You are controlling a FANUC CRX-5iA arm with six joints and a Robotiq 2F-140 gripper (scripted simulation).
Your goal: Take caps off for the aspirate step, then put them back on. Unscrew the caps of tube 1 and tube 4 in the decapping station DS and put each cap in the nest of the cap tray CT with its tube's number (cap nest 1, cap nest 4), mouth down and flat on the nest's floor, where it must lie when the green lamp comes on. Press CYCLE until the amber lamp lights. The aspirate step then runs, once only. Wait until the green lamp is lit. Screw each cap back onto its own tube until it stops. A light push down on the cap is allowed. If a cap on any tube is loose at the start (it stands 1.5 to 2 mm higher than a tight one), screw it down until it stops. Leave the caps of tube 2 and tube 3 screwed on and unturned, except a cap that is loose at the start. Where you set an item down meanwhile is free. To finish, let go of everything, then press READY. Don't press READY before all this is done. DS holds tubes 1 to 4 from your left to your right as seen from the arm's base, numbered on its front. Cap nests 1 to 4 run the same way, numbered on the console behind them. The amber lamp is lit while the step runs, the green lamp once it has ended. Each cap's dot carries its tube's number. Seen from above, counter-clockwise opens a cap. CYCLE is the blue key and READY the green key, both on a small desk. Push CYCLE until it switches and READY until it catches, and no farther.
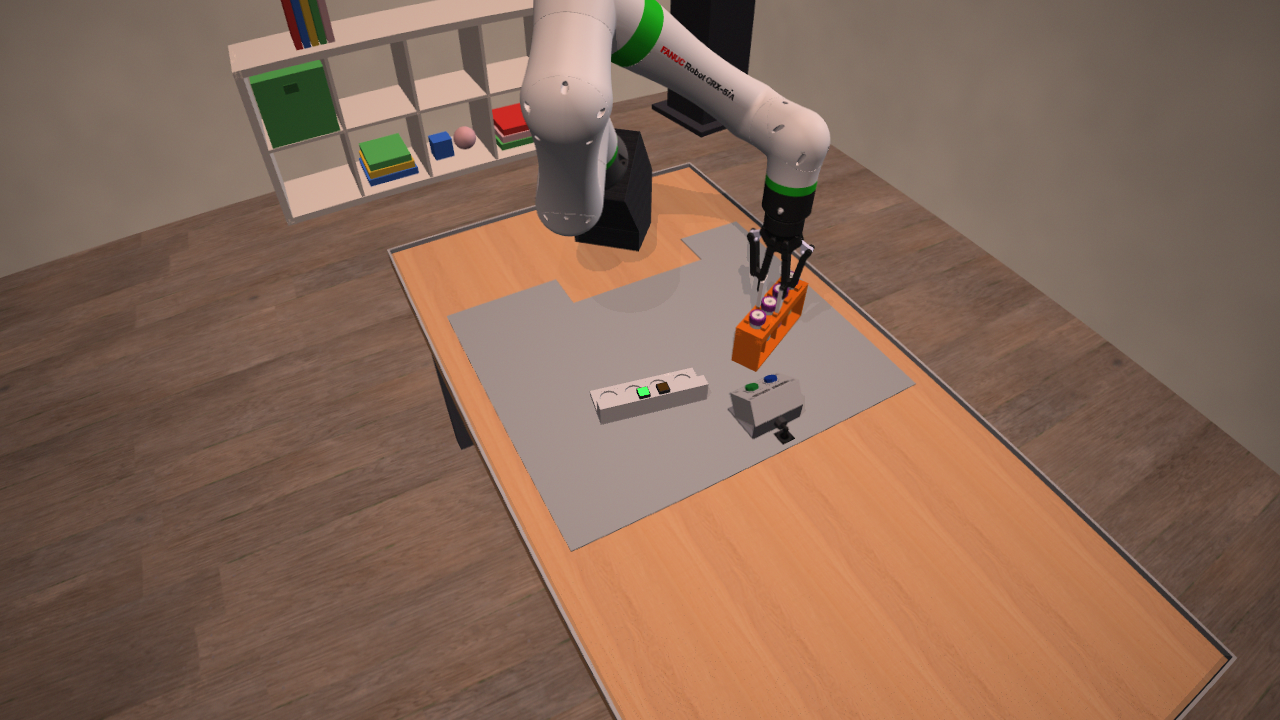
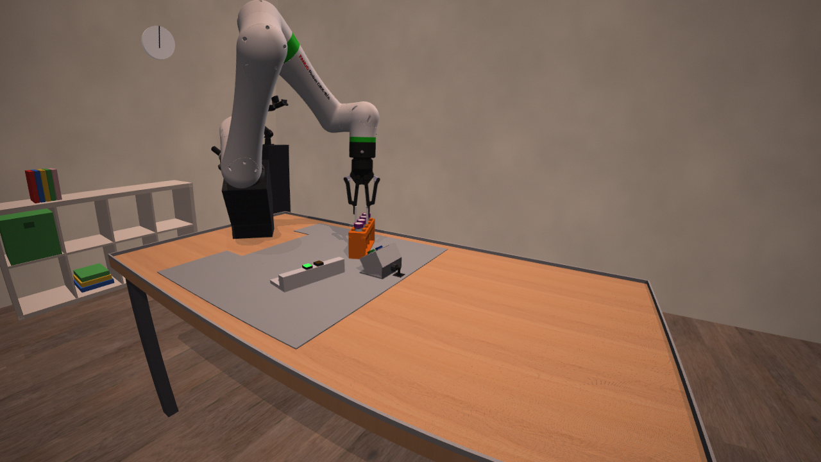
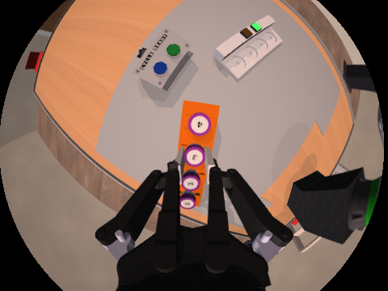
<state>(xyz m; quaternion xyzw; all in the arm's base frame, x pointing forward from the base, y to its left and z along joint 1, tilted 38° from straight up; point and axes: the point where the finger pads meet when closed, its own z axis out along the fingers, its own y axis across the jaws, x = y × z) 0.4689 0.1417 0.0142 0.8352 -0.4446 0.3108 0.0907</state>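
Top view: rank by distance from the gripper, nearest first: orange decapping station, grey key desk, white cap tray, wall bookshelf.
1. Orange decapping station: directly under the gripper, whose fingers straddle it.
2. Grey key desk: just past the station.
3. White cap tray: mid-mat, beyond the desk.
4. Wall bookshelf: off the table.

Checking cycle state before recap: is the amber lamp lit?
No, the green lamp glows bright while the amber lamp beside it on the cap tray looks dark brown.

We see top cam high, exterior low at table corner, wrist straight down; all share rack.
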